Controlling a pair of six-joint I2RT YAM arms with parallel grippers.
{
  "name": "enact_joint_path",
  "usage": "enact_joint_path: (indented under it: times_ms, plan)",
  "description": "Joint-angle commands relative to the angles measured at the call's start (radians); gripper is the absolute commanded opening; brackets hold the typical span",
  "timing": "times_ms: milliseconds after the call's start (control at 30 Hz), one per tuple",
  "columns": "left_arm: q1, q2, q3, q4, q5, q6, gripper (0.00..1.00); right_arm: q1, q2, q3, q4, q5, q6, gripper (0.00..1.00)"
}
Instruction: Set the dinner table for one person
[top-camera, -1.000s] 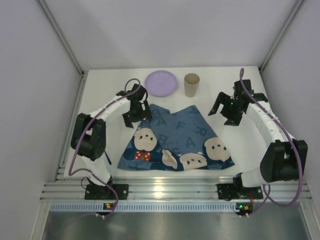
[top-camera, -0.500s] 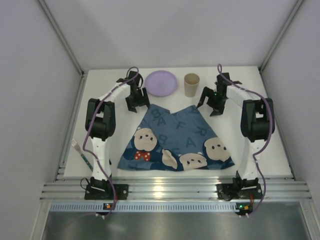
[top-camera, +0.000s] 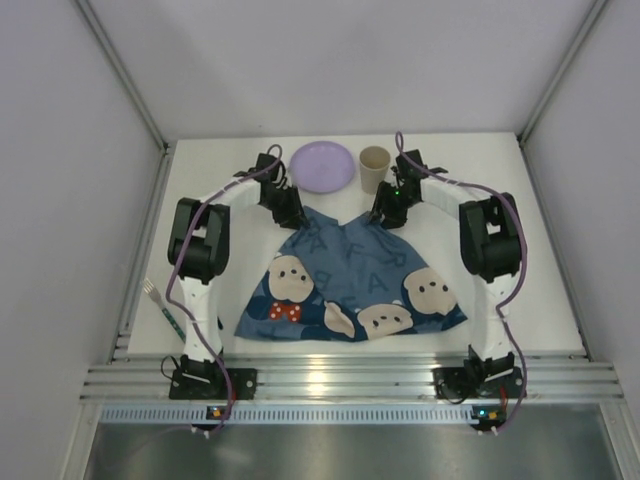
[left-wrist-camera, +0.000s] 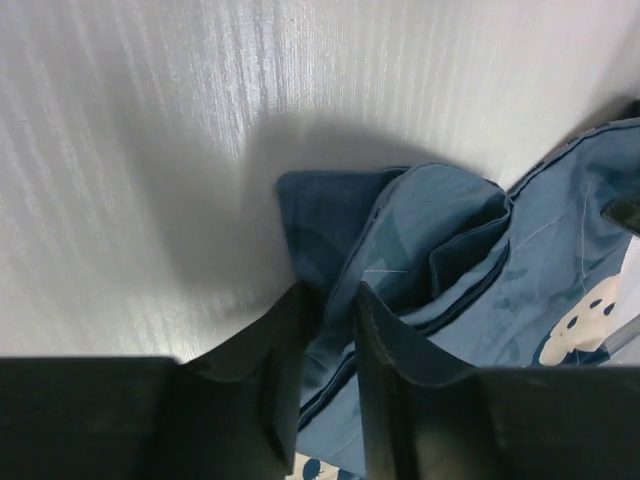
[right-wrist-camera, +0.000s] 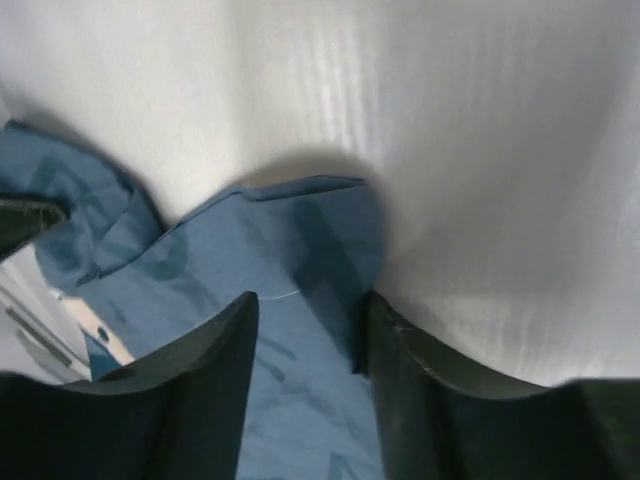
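Both arms now in from the sides, left gripper pinching the placemat corner at 11 o'clock, right gripper half closed, astride the 1 o'clock corner, grip unclear, placemat's far edge newly bunched.

A robot test cell in a lab: plain white panel walls enclose a matte white tabletop with a ribbed aluminium rail in front.

Both grippers are now down at the far corners of the cloth, their jaws narrower; the cloth's far edge is bunched.
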Motion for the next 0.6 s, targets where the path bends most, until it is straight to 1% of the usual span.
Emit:
enact_joint_path:
  times_ms: [0, 33, 67, 100, 167, 200, 300, 400, 433, 500, 533, 567]
  plan:
    - [-0.013, 0.097, -0.027, -0.025, 0.008, 0.035, 0.29, 0.001, 0.059, -0.043, -0.003, 0.032, 0.001, 0.44]
    - [-0.013, 0.098, -0.021, -0.029, 0.008, 0.033, 0.2, -0.001, 0.059, -0.041, -0.004, 0.035, -0.001, 0.39]
    - [-0.013, 0.097, -0.016, -0.034, -0.009, 0.031, 0.07, -0.002, 0.057, -0.038, -0.01, 0.039, -0.004, 0.34]
    - [-0.013, 0.097, -0.006, -0.044, -0.016, 0.027, 0.0, -0.002, 0.053, -0.039, -0.017, 0.051, -0.002, 0.24]
    - [-0.013, 0.094, 0.004, -0.054, -0.022, 0.025, 0.0, -0.005, 0.033, -0.052, -0.027, 0.07, -0.004, 0.16]
    - [-0.013, 0.089, 0.013, -0.06, -0.029, 0.025, 0.0, -0.007, 0.023, -0.061, -0.03, 0.081, -0.007, 0.09]
    - [-0.01, 0.053, 0.024, -0.1, -0.065, 0.033, 0.0, -0.028, -0.036, -0.108, -0.052, 0.146, -0.011, 0.0]
    - [0.003, -0.021, 0.013, -0.132, -0.117, 0.048, 0.0, -0.088, -0.125, -0.177, -0.066, 0.22, -0.016, 0.0]
    - [0.019, -0.041, 0.01, -0.136, -0.128, 0.053, 0.0, -0.134, -0.15, -0.194, -0.066, 0.231, -0.016, 0.0]
    - [0.039, -0.102, 0.007, -0.156, -0.151, 0.061, 0.0, -0.19, -0.213, -0.23, -0.066, 0.234, -0.018, 0.0]
    - [0.059, -0.118, 0.01, -0.164, -0.176, 0.065, 0.0, -0.244, -0.23, -0.234, -0.066, 0.228, -0.019, 0.0]
    - [0.069, -0.136, 0.014, -0.17, -0.188, 0.074, 0.0, -0.267, -0.256, -0.231, -0.067, 0.225, -0.027, 0.0]
